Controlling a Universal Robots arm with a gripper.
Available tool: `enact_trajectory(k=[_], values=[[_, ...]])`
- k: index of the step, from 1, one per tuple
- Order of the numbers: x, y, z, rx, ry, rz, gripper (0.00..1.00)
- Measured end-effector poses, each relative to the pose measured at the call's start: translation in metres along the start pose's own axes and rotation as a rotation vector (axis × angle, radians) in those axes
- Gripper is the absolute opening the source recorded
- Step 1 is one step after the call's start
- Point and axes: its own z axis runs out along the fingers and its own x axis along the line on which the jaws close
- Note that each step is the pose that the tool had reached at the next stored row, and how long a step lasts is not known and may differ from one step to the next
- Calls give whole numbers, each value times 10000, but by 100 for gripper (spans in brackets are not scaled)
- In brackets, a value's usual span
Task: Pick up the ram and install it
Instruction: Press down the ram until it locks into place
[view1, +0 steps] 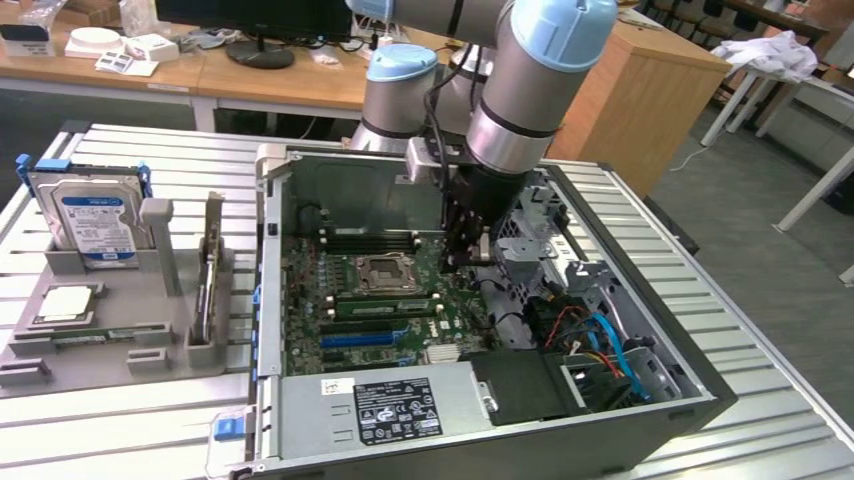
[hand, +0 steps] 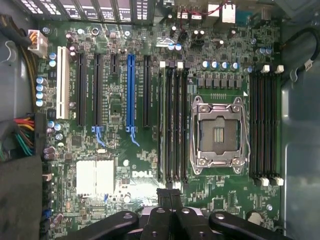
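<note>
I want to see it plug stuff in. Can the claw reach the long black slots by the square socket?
Probably yes. The case is open, and the shut gripper hangs just above the motherboard near the slots, with nothing seen between them.

The ram, a long, narrow, thin green circuit-board stick, stood on its long edge, seated in a black memory slot on the green motherboard. It sat in the slot of its bank farthest from the silver processor socket, parallel to the neighbouring black slots, and looked level.
</note>
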Motion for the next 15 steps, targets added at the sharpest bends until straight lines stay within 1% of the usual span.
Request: enact_trajectory(k=[3,9,15], values=[[0,-18,-1,0,1,-2,11],[0,-19,0,0,2,-1,11],[4,-21,46,0,1,-1,11]])
